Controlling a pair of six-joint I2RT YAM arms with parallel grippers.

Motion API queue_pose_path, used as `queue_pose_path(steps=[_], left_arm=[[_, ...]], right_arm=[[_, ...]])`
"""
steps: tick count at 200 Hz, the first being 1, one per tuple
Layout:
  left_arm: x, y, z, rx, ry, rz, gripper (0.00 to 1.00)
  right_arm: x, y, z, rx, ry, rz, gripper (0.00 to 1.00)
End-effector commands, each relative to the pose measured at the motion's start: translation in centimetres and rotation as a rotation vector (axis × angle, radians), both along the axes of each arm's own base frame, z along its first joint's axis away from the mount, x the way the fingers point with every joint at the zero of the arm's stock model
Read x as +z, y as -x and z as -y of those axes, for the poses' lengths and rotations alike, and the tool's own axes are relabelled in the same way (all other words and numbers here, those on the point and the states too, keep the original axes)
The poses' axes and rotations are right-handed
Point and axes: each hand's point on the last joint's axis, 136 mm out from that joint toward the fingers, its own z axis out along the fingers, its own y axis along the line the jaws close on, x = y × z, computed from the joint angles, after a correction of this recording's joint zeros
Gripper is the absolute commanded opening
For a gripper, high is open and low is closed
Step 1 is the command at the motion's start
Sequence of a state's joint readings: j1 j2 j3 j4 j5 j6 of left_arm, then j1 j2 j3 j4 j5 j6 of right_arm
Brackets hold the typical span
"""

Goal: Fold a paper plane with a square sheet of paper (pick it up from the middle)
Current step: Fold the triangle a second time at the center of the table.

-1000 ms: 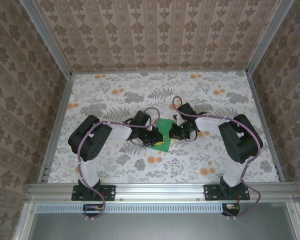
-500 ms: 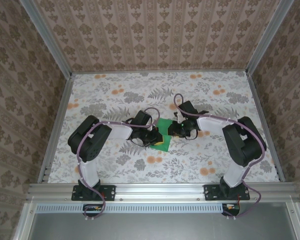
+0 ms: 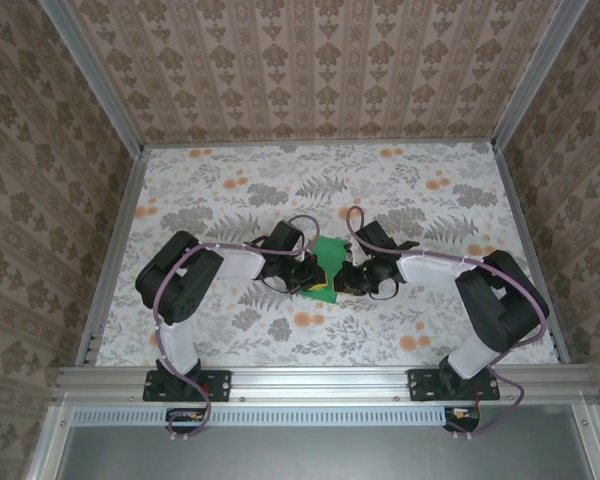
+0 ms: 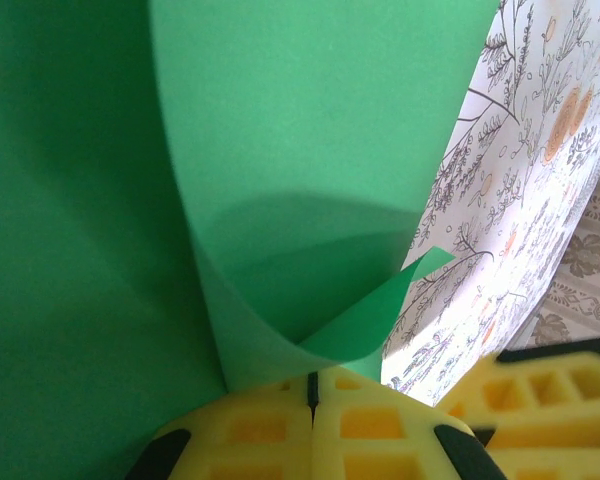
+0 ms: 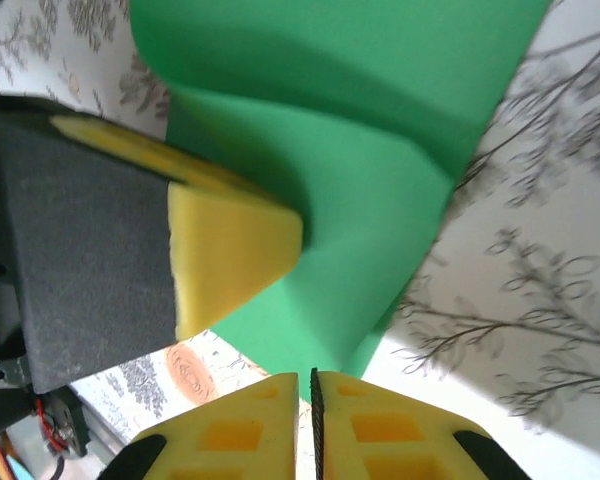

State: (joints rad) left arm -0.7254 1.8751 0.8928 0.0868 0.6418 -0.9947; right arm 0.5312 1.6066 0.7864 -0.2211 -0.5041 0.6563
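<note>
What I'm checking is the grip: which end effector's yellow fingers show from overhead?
The left end effector, at the near end of the green sheet; the right end effector, beside it, looks black from above.

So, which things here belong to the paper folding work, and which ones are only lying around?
For the job: green paper sheet, left hand, right hand, the left shut on it, the right still closing.
Only around: floral cloth, patterned walls, metal rail.
</note>
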Motion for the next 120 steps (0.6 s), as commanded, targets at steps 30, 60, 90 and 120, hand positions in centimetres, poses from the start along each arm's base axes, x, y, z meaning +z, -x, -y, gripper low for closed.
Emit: queue_pose_path(steps=[30,60,90,120], left_arm=[[-3.5,1.1,-2.9,0.065,-0.166,-0.067,0.02],[-3.5,1.1,-2.9,0.069,-0.164,-0.07,0.02],[-3.5,1.1,-3.0,0.071,-0.165,-0.072,0.02],[-3.6,1.2,-3.1,0.075,-0.17,-0.075,0.02]], right_arm=[[0.5,0.2,-1.7,0.018,-0.065,-0.013,0.11],[-0.2,0.4,-2.2,0.034,-0.05,-0.03,0.11],[-1.2,0.8,-2.0,0.037,-0.026,-0.05,0.11],[-2.0,1.4,-1.5,0.04,0.0,-0.073,0.11]])
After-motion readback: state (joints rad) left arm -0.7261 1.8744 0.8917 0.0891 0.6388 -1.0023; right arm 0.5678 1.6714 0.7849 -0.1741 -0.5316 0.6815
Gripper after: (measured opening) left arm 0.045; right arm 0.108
